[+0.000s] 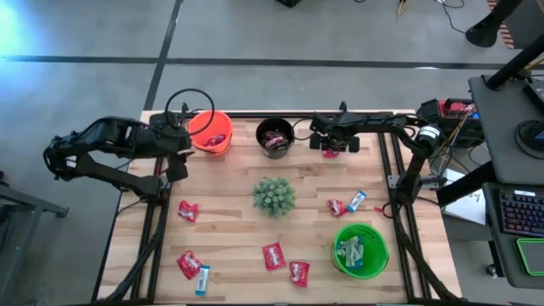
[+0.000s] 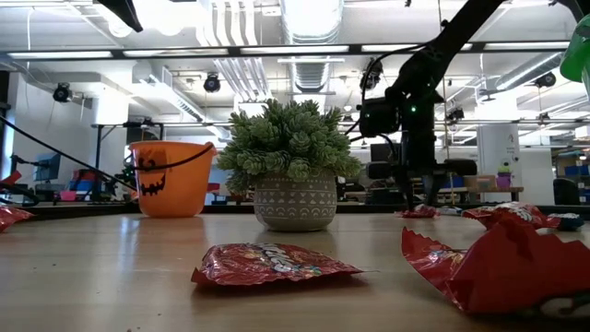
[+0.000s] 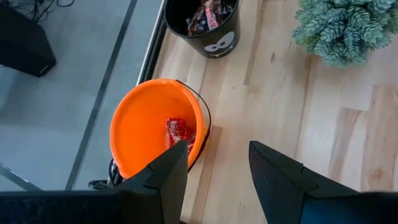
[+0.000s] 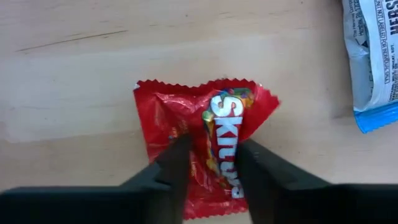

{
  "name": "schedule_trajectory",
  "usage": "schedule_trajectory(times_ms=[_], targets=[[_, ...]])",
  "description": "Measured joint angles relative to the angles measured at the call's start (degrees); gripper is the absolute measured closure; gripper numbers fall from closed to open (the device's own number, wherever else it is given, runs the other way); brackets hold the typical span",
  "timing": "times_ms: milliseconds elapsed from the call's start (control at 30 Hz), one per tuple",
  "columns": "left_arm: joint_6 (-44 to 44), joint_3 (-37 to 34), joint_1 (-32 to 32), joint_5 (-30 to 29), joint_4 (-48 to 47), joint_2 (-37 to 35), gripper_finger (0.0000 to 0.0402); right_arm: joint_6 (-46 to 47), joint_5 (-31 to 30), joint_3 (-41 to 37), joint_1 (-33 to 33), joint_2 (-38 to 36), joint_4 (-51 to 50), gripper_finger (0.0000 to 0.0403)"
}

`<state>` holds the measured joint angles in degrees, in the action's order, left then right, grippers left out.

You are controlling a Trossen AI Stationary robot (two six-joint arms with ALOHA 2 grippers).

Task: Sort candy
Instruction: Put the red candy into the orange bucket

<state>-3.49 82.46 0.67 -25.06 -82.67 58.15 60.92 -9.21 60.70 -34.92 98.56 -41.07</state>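
Note:
My right gripper (image 1: 330, 146) is at the table's far edge, right of the black bucket (image 1: 274, 136). It points down and is shut on a red candy packet (image 4: 186, 112) that lies on the wood. A light blue and white candy (image 4: 373, 56) lies close beside it. More red candy (image 1: 274, 255) and light blue candy (image 1: 202, 279) lie flat across the near half of the table. My left gripper (image 3: 217, 152) hangs open above the table beside the orange bucket (image 3: 155, 124), which holds one red candy (image 3: 178, 132). My right gripper pinches the red packet's middle (image 4: 214, 134) between its two fingers, coming from above and pointing down. The wrapper is puckered into a ridge between the fingers (image 4: 177, 155). The packet's corners still lie flat on the table.
A spiky green plant in a pot (image 1: 274, 195) stands mid-table. A green bucket (image 1: 359, 248) with light blue candy stands near the right front. The black bucket holds dark candy. Cables and equipment (image 1: 450, 110) sit past the table's right edge.

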Motion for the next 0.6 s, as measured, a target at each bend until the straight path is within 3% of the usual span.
schedule_trajectory(times_ms=[167, 467, 600], targets=[[-0.2, 0.0, 0.0, 0.0, 0.0, 0.2, 0.0248, -0.2, -1.5, -0.2, 0.0, 0.0, -0.2, 0.0381], [-0.2, 0.0, 0.0, 0.0, -2.1, 0.3, 0.0248, -1.4, -0.9, 1.6, 0.5, 0.0, -1.7, 0.0393], [0.5, 0.0, 0.0, 0.1, -2.4, 0.3, 0.0248, -4.1, -0.8, 4.8, 1.5, -1.7, -8.0, 0.0394]])
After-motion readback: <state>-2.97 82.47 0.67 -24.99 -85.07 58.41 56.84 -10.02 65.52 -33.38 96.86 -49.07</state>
